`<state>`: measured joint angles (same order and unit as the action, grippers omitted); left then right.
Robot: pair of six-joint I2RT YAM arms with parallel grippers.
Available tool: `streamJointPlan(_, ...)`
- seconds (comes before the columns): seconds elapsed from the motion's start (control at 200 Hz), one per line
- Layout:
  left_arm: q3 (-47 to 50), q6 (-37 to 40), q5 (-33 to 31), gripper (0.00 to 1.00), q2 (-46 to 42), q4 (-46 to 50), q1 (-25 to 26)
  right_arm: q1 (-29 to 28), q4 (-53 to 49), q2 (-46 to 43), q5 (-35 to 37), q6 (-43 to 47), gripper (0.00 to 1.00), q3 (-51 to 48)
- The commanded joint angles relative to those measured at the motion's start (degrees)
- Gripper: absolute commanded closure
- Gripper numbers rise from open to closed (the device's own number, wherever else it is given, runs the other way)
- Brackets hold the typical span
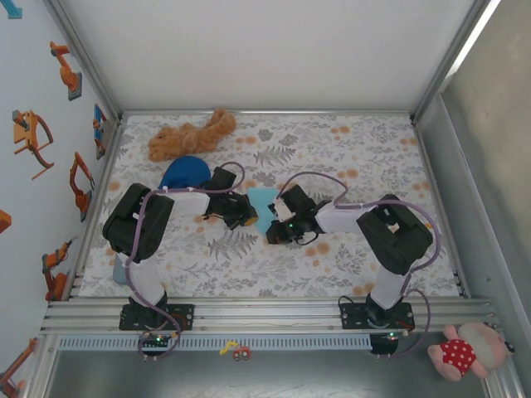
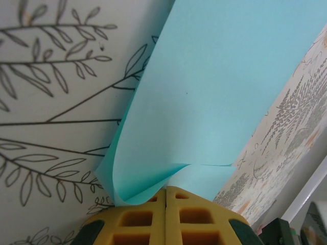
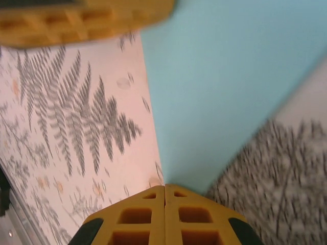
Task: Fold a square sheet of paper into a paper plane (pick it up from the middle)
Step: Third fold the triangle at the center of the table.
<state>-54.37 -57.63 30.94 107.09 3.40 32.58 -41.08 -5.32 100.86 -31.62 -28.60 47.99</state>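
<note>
While both arms reach inward from the near edge of the table [image 1: 373,157], elbows raised and forearms angled toward each other, the left gripper [image 1: 242,212] and the right gripper [image 1: 280,229] meet at the table's middle; between them sits the square sheet of paper [image 1: 264,201], light cyan and partly folded. From the left wrist, yellow fingers [image 2: 138,219] are pressed tight on a curled fold of the sheet, which sweeps away over the leaf-patterned cloth; from the right wrist, fingers [image 3: 135,219] are likewise clamped together, pinching what seems to be a tapering corner of the paper, though that view is blurred. Toward the far left corner lie a brown plush toy [image 1: 191,133] and a dark blue dome [image 1: 184,172], the dome just beside the left forearm.
</note>
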Motion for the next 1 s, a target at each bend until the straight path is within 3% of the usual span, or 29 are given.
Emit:
streamJointPlan(0.0, 1.06, 0.31, -4.36, 0.93, 3.22, 4.72, -0.33, -0.32, -8.58, -2.65, -0.39, 2.14, 1.0, -2.11)
streamJointPlan(0.25, 0.5, 0.3, -3.17, 0.93, 2.87, 3.81, -0.33, -0.31, -6.24, -6.23, 3.35, 0.78, 1.0, 1.44)
streamJointPlan(0.581, 0.4, -0.13, -1.54, 0.93, 2.89, 1.8, 0.11, -0.31, 1.95, 2.9, 3.98, -3.16, 1.0, 6.54)
streamJointPlan(0.997, 1.68, 5.15, -2.39, 0.9, 1.7, -2.48, 0.12, -0.33, -7.12, 7.15, 10.98, -1.06, 1.0, 6.25)
